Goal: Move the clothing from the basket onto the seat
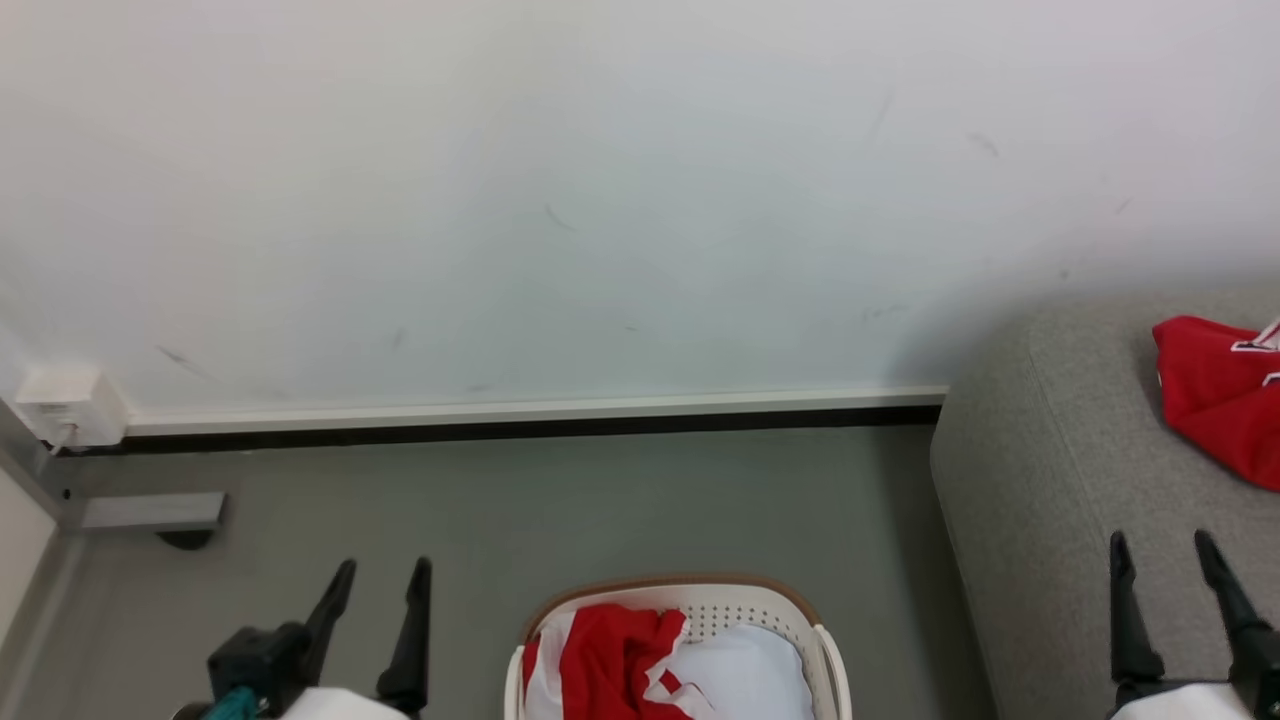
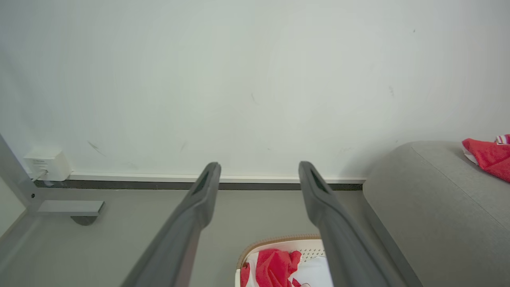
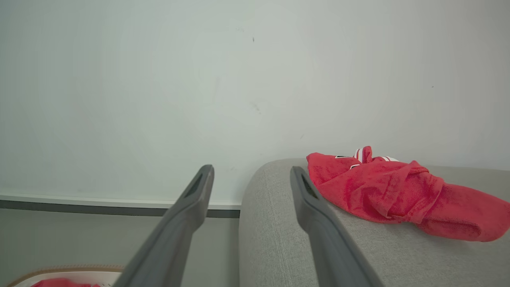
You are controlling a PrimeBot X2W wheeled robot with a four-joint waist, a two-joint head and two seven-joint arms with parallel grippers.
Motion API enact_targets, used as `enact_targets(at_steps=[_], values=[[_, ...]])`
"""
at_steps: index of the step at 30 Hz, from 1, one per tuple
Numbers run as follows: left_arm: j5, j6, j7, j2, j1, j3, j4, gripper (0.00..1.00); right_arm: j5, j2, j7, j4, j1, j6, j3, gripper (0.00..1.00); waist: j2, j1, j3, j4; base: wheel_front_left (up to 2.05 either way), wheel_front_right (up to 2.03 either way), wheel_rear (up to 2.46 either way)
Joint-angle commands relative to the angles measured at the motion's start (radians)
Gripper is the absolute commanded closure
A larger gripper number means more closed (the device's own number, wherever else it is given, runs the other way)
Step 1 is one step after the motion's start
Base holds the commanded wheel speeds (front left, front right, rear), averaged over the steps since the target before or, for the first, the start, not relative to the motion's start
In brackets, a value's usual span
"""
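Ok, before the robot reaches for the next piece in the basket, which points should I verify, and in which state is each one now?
1. Left gripper open, holding nothing: ok.
2. Right gripper open, holding nothing: ok.
3. Red and white clothing lies in the basket, uncovered from above: ok.
4. Seat has bare fabric beside the red garment lying on it: ok.
5. How much clothing the basket holds: cannot tell, the bottom edge of the head view cuts the basket off.
6. Task finished: not ok, clothing is in the basket.
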Motion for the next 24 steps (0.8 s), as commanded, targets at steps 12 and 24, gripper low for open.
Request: enact_targets(at_steps=[12,24], values=[[0.124,-0.075,0.0,-0.082,0.158,0.165,0.023,0.0,0.078,-0.003,-0.003,0.053,0.113,-0.003,0.105,0.0,0.0,0.0004,-0.057,0.032,0.0,0.0,0.0],[0.204,-0.147,0.0,-0.152,0.18,0.255,0.053,0.0,0.083,-0.003,-0.003,0.066,0.127,-0.003,0.132,0.0,0.0,0.0004,-0.07,0.028,0.0,0.0,0.0]])
